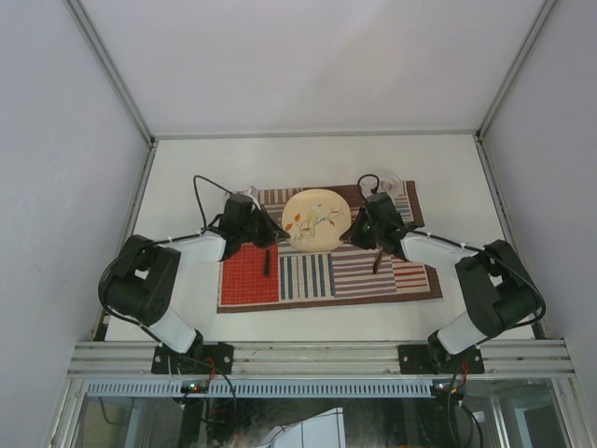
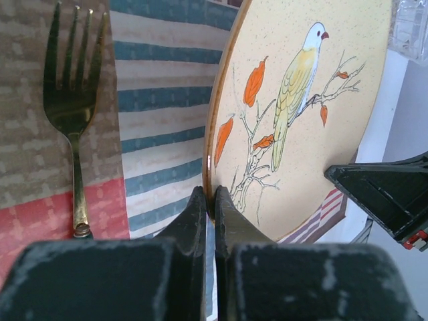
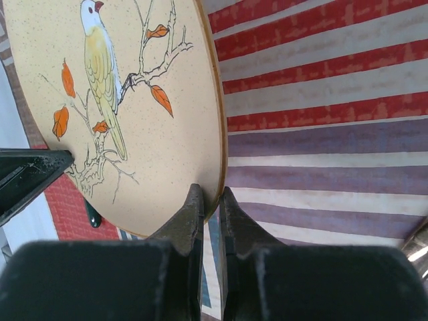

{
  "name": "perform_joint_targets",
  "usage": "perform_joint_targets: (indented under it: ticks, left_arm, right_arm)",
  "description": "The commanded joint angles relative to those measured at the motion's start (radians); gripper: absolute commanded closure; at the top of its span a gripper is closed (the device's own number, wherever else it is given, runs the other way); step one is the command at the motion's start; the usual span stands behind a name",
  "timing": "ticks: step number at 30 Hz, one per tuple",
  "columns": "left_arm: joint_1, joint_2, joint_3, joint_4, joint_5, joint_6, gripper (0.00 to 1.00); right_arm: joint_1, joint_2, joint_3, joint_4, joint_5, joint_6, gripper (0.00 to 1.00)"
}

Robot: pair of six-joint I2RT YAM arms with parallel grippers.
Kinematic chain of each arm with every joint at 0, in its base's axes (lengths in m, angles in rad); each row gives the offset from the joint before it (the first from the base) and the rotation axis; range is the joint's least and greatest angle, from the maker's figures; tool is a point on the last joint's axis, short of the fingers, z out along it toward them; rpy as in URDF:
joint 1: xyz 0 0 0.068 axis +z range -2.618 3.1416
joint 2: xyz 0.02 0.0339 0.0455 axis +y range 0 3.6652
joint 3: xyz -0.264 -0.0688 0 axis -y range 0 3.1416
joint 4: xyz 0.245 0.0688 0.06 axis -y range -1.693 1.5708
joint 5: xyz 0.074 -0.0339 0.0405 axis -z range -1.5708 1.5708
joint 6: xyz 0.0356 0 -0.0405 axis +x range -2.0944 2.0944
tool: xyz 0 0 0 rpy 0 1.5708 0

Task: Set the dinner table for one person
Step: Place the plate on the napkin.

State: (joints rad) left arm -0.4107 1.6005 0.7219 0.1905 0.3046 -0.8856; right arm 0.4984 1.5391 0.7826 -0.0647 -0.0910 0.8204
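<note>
Cream plate [image 1: 316, 219] lies between the arms, left jaws clenched on its left rim, right jaws on its right, neither arm nearer. It is over the mat [image 1: 326, 280] mid-bench [image 1: 280, 163], with the fork [image 2: 70, 120] to its left.

I see a striped placemat [image 1: 326, 280] on the white counter [image 1: 187, 168]; a cream bird-patterned plate [image 1: 315, 219] is over the mat's far half; the left gripper [image 1: 275, 229] meets its left rim, the right gripper [image 1: 357, 233] its right; one dark utensil [image 1: 266, 262] lies on the red patch, a second utensil [image 1: 377, 260] on the right stripes.
</note>
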Motion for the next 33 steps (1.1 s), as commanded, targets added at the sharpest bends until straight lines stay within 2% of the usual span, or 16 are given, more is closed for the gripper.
perform_joint_targets:
  ticks: [1,8,33]
  left_arm:
    - [-0.031,-0.005,0.107,0.025,-0.022,0.133,1.00]
    - [-0.067,-0.002,0.184,-0.123,-0.151,0.260,1.00]
    - [-0.167,0.122,0.277,-0.218,-0.146,0.315,1.00]
  right_arm:
    - [0.002,-0.049,-0.004,0.005,0.038,-0.117,1.00]
    - [-0.005,-0.058,-0.013,0.000,0.060,-0.131,1.00]
    - [-0.029,-0.039,-0.032,0.004,0.003,-0.133,1.00]
